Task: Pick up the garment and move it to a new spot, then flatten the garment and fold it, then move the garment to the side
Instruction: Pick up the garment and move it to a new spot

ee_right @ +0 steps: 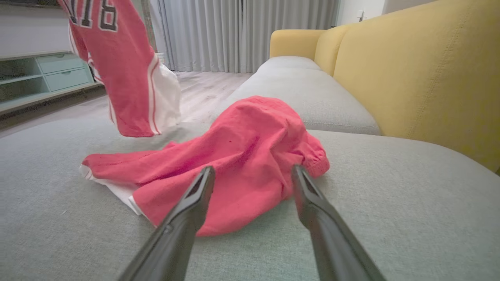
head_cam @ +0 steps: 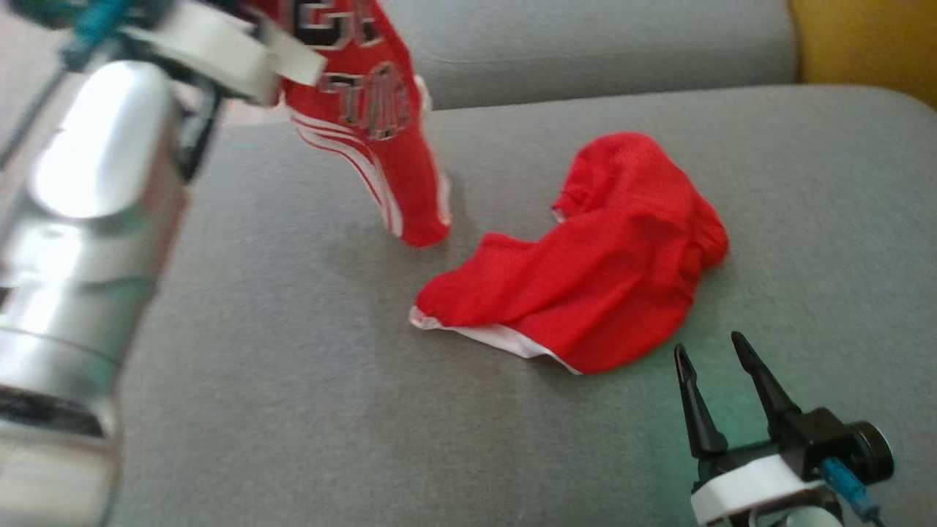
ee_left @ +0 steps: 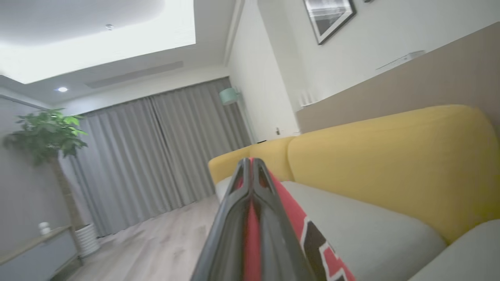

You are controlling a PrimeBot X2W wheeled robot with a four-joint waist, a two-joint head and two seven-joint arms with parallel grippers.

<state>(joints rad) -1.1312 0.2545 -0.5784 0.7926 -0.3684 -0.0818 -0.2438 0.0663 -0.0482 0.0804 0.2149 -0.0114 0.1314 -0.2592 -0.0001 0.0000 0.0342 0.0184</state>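
Note:
A red garment point(head_cam: 373, 146) with black-and-white lettering and white side stripes hangs from the top left, its lower hem just touching the grey sofa cushion point(head_cam: 293, 380). My left gripper point(ee_left: 250, 160) is shut on the garment's red fabric point(ee_left: 297, 218). The hanging garment point(ee_right: 125, 78) is at the upper left of the right wrist view. A second red piece point(head_cam: 607, 263) with a white lining edge lies crumpled on the cushion. My right gripper point(head_cam: 710, 345) stands open just in front of this piece point(ee_right: 242, 156), fingers apart and holding nothing.
My silver left forearm point(head_cam: 88, 256) blocks the left side of the head view. Yellow backrests point(ee_right: 422, 78) line the sofa's far side. Beyond the sofa are a wooden floor point(ee_left: 156, 246), grey curtains point(ee_left: 156, 156), a potted plant point(ee_left: 47, 132) and pale green drawers point(ee_right: 58, 70).

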